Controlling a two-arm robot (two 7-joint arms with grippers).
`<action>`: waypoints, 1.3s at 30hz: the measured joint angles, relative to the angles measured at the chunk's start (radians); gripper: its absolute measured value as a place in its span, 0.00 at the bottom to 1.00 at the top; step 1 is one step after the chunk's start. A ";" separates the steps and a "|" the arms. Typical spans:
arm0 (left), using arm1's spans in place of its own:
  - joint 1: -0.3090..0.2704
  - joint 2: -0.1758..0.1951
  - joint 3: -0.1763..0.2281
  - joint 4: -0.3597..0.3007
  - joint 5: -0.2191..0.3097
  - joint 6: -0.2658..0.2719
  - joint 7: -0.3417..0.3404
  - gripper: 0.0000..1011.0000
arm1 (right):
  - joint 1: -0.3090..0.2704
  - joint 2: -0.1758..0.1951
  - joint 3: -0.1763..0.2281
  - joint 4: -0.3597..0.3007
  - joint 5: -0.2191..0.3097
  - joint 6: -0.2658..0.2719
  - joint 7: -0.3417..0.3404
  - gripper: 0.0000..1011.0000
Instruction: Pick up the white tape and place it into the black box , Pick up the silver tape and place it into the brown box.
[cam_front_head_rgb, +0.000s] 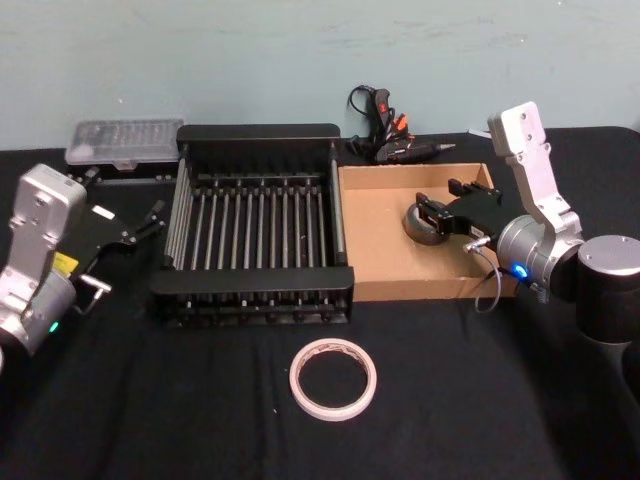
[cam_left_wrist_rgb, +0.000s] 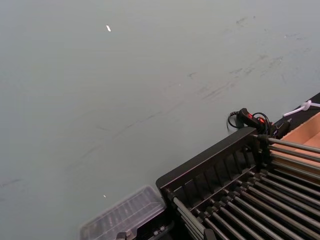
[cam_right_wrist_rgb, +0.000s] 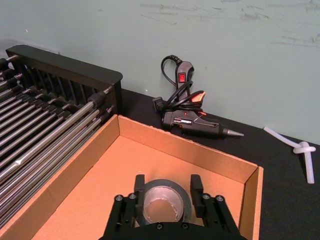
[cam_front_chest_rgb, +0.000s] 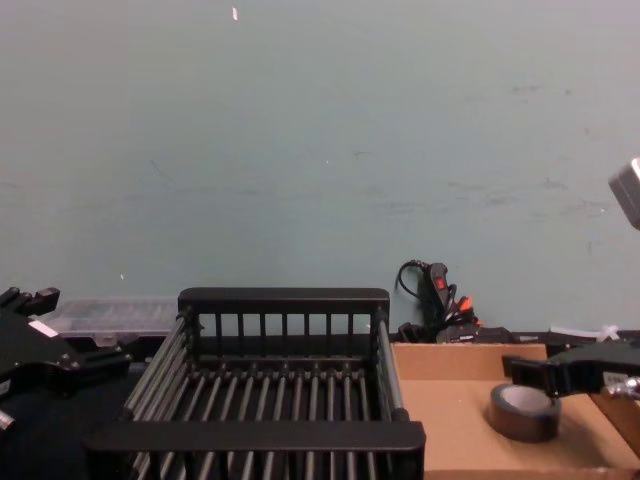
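Observation:
The white tape (cam_front_head_rgb: 333, 378) lies flat on the black table in front of the black box (cam_front_head_rgb: 258, 131), with no gripper near it. The silver tape (cam_right_wrist_rgb: 161, 202) sits low inside the brown box (cam_front_head_rgb: 420, 290), near its middle. My right gripper (cam_front_head_rgb: 432, 222) reaches into that box from the right. Its two fingers (cam_right_wrist_rgb: 139, 187) are opening on opposite sides of the roll. From the chest view the silver tape (cam_front_chest_rgb: 525, 412) looks level with the box floor. My left gripper (cam_front_head_rgb: 140, 228) is parked left of the black box, open and holding nothing.
A black glue gun (cam_front_head_rgb: 385, 135) with its coiled cord lies behind the brown box by the wall. A clear plastic case (cam_front_head_rgb: 125, 140) sits behind the black box's left corner. A white zip tie (cam_right_wrist_rgb: 302, 150) lies on the table at the back right.

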 joint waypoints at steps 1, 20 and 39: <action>0.000 0.000 0.000 0.000 0.000 0.000 0.000 0.99 | 0.000 0.000 0.000 0.000 0.000 0.000 0.000 0.57; 0.000 0.000 0.000 0.000 0.000 0.000 0.000 0.99 | 0.000 0.000 0.000 0.000 0.002 0.001 0.000 0.99; 0.000 0.000 0.000 0.000 0.000 0.000 0.000 0.99 | -0.019 0.004 0.021 -0.035 0.006 -0.001 0.019 0.99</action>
